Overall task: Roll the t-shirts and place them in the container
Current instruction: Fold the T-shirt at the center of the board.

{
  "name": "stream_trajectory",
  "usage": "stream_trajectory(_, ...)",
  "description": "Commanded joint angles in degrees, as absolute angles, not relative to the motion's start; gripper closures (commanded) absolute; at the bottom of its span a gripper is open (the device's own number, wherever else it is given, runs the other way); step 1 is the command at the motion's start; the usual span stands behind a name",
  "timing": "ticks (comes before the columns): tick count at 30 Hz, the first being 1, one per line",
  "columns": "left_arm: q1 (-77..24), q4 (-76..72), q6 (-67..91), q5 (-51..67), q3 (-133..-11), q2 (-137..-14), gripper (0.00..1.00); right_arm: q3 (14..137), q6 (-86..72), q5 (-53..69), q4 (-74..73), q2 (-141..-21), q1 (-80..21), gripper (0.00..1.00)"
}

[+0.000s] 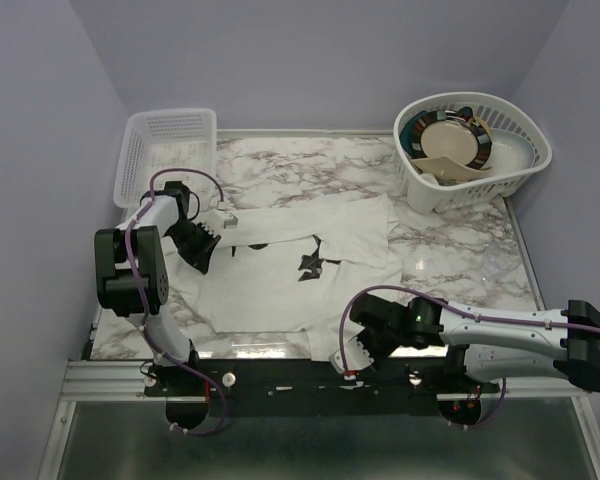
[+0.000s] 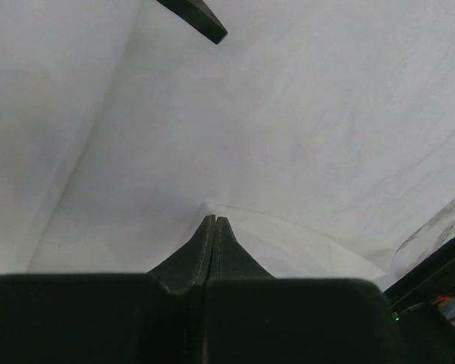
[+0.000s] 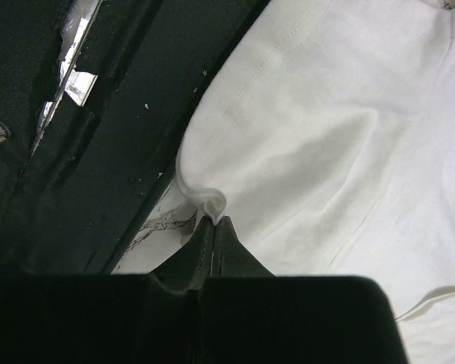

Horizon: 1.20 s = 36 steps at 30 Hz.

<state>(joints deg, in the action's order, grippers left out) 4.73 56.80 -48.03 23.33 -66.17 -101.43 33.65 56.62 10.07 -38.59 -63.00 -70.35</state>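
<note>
A white t-shirt (image 1: 270,280) with a small black graphic (image 1: 310,262) lies spread on the marble table (image 1: 460,265). My left gripper (image 1: 202,255) is at the shirt's left side. In the left wrist view it (image 2: 214,220) is shut, with a fold of the white cloth (image 2: 288,114) lying just beyond its tips. My right gripper (image 1: 346,352) is at the shirt's near right corner, by the table's front edge. In the right wrist view it (image 3: 213,221) is shut on a curled bit of the shirt's hem (image 3: 212,201). Only one shirt shows.
A white mesh basket (image 1: 170,150) stands empty at the back left. A white basket (image 1: 505,165) holding plates stands at the back right. The black mounting rail (image 1: 280,380) runs along the front edge, just beside the right gripper.
</note>
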Motion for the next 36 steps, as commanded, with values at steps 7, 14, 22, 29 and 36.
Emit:
stream_trajectory(7, 8.51, 59.23, -49.57, 20.65, -63.11, -90.80, 1.00, 32.52, 57.39, 9.23, -37.44, -62.14, -69.52, 0.99)
stream_trajectory(14, 14.23, 62.84, -53.87, 21.27, -58.45, -82.19, 1.00, 31.73, 57.48, 9.23, -37.18, -61.61, -69.17, 0.99)
stream_trajectory(22, 18.37, 61.97, -55.55, 21.53, -52.65, -79.10, 0.95, 31.82, 57.57, 9.67, -36.48, -61.79, -69.08, 0.99)
stream_trajectory(29, 18.11, 57.83, -51.95, 28.47, -56.15, -81.81, 0.95, 31.82, 57.30, 10.02, -35.77, -62.31, -69.08, 0.99)
stream_trajectory(36, 17.67, 58.62, -49.40, 31.46, -63.62, -88.85, 1.00, 31.29, 57.13, 9.84, -35.68, -62.31, -68.82, 0.99)
